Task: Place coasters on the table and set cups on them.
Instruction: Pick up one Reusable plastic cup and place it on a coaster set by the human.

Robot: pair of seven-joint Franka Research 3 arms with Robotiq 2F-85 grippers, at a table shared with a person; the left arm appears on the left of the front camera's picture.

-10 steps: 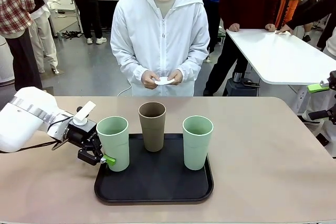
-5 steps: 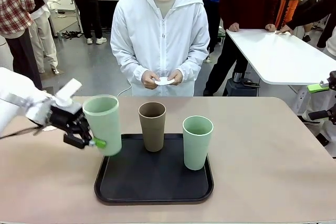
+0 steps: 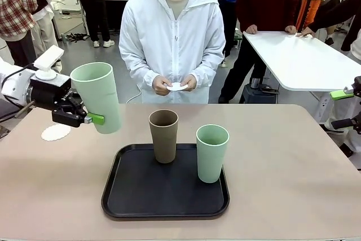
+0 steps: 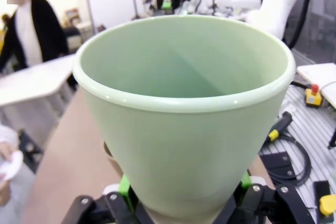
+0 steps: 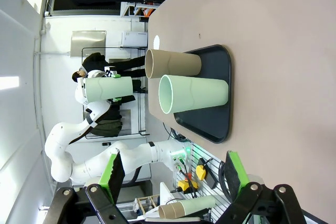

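My left gripper (image 3: 95, 118) is shut on a pale mint green cup (image 3: 97, 97), holding it slightly tilted in the air above the table's (image 3: 282, 162) left side. That cup (image 4: 184, 108) looms large in the left wrist view, with the green pads (image 4: 124, 185) pressed on its lower wall. A white scalloped coaster (image 3: 56, 132) lies on the table just left of and below the held cup. The brown cup (image 3: 163, 135) and another mint cup (image 3: 212, 153) stand on the black tray (image 3: 166, 198). The person holds a second coaster (image 3: 176, 87) in both hands. My right gripper (image 5: 173, 177) is open, off the table's right side.
A white glossy table (image 3: 304, 60) stands at the back right with people around it. The person in a white jacket (image 3: 175, 32) stands at the far edge. The tray's front half is bare, and the tabletop right of the tray is free.
The left gripper has lifted the mint cup off the tray's left part and carried it up and to the left, uncovering the coaster on the table. The right arm has stayed still.
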